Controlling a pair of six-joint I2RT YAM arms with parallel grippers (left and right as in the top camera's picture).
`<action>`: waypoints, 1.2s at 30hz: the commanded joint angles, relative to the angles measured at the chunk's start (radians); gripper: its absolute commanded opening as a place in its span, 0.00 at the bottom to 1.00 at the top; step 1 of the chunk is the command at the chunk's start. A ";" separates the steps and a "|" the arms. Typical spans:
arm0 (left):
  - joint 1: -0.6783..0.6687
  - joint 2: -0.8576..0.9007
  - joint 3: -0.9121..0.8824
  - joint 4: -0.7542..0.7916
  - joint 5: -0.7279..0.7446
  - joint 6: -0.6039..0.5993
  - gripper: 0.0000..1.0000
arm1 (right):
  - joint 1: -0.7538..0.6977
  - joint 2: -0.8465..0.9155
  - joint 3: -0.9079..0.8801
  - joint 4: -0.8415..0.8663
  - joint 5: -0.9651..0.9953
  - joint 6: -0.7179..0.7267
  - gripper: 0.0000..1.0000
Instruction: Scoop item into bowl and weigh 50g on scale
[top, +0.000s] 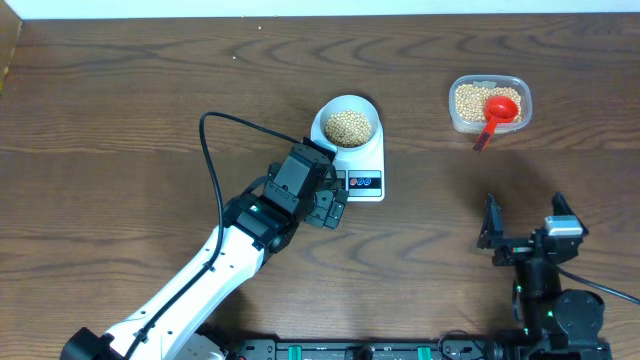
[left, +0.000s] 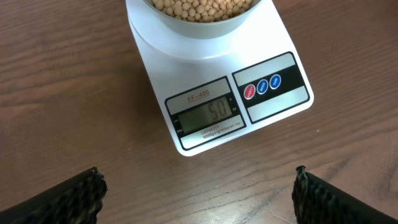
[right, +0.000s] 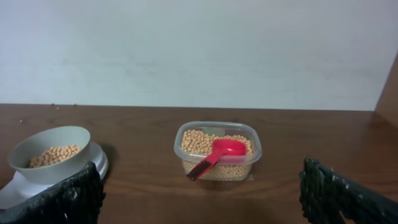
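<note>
The pale bowl (top: 325, 113) sits on the white scale (top: 363, 160), part full of tan beans (top: 349, 126). In the left wrist view the scale (left: 155, 68) shows 50 on its display (left: 208, 115), below the bowl (left: 199, 28). My left gripper (top: 334, 206) hovers just in front of the scale's button edge, open and empty, over bare wood (left: 199, 196). My right gripper (top: 525, 222) is open and empty at the front right, facing the bean tub (right: 217, 163). The bowl (right: 53, 169) appears at the left of that view.
A clear plastic tub (top: 488, 103) of beans stands at the back right with a red scoop (top: 498, 112) resting in it, its handle over the front rim. A black cable (top: 212, 160) loops up from the left arm.
</note>
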 joint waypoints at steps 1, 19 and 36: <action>0.005 0.003 -0.009 0.000 -0.009 -0.001 0.98 | 0.011 -0.006 -0.049 0.045 0.000 -0.012 0.99; 0.005 0.003 -0.009 0.000 -0.009 -0.001 0.98 | 0.011 -0.007 -0.163 0.094 0.000 -0.012 0.99; 0.005 0.003 -0.009 0.000 -0.009 -0.001 0.98 | 0.010 -0.006 -0.163 0.079 0.000 -0.011 0.99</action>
